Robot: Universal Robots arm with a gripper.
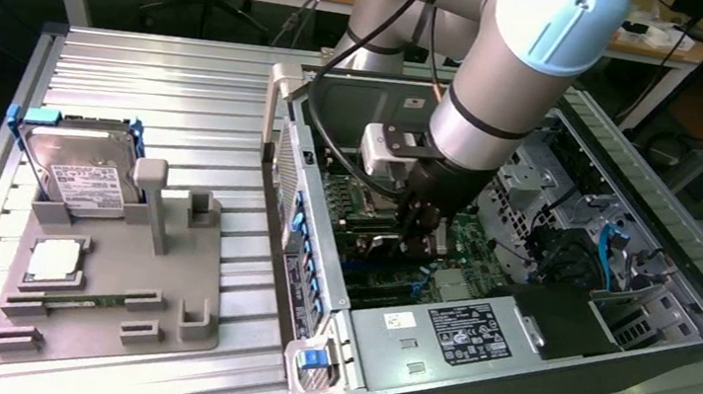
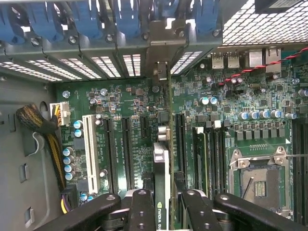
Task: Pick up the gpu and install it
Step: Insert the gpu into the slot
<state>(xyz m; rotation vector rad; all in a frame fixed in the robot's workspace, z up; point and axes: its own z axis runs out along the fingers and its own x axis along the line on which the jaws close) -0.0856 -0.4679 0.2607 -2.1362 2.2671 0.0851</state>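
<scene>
One card, one slot row. The gripper is clamped on the gpu, which sits edge-on between its fingers, long axis pointing straight out ahead of the hand. The motherboard slots lie just beyond the card's edge and parallel to it, so it looks lined up to me.

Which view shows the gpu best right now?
The wrist view: the gpu stands edge-on between the jaws, over the motherboard slots. In the exterior view the arm mostly hides it inside the case.

gpu over motherboard — inside case; hard drive outside
</scene>
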